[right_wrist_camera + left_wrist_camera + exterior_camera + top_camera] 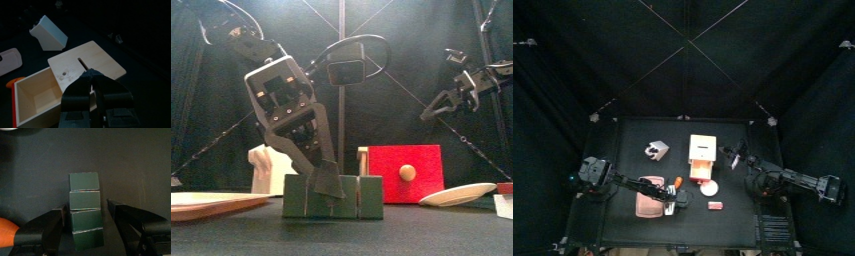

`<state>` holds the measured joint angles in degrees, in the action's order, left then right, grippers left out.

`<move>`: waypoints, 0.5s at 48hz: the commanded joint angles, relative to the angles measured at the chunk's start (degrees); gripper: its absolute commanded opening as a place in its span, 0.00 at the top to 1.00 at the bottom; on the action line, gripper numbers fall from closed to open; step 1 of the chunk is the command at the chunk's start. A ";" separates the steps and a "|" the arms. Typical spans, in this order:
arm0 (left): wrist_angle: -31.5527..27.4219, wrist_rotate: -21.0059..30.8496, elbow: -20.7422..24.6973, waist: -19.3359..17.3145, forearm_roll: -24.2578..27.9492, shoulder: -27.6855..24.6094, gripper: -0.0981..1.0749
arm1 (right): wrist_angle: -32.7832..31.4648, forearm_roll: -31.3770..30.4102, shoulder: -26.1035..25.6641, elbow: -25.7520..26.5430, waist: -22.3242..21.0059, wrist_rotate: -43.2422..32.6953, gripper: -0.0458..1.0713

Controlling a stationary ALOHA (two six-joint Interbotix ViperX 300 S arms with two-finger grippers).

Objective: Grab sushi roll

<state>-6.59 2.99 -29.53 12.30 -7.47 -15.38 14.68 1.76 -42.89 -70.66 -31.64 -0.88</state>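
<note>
Around sushi roll (85,210) my left gripper (88,230) stands spread, jaws either side, not touching; closing and lifting remain. Right gripper (98,85) pressed together above wooden box (50,95).

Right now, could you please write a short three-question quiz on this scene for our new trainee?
1. True or false: the left tool is open, its jaws either side of the dark green sushi roll.
2. How many segments does the roll show in the left wrist view?
3. The right tool is: A) holding the roll B) raised, holding nothing C) resting on the table.

Key: 1 true; 2 four; 3 B.
</note>
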 commanded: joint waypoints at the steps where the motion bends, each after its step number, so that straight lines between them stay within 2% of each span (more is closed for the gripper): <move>1: 0.00 -0.09 1.49 -0.26 0.44 0.79 0.10 | 0.26 0.00 0.09 0.53 -0.18 0.00 0.95; 9: 0.00 0.00 1.58 -0.26 1.23 0.70 0.14 | 0.26 0.00 0.09 0.53 -0.18 0.00 0.95; 18: -0.62 0.00 1.58 -0.26 1.05 0.79 0.26 | 0.26 0.00 0.00 0.53 -0.26 0.00 0.95; 24: -1.67 -0.09 1.93 -0.26 0.97 1.23 0.29 | 0.26 0.00 0.00 0.53 -0.26 0.00 0.95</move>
<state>-7.91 2.72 -29.00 12.22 -6.50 -15.38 14.68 1.76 -42.89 -70.66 -31.73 -0.88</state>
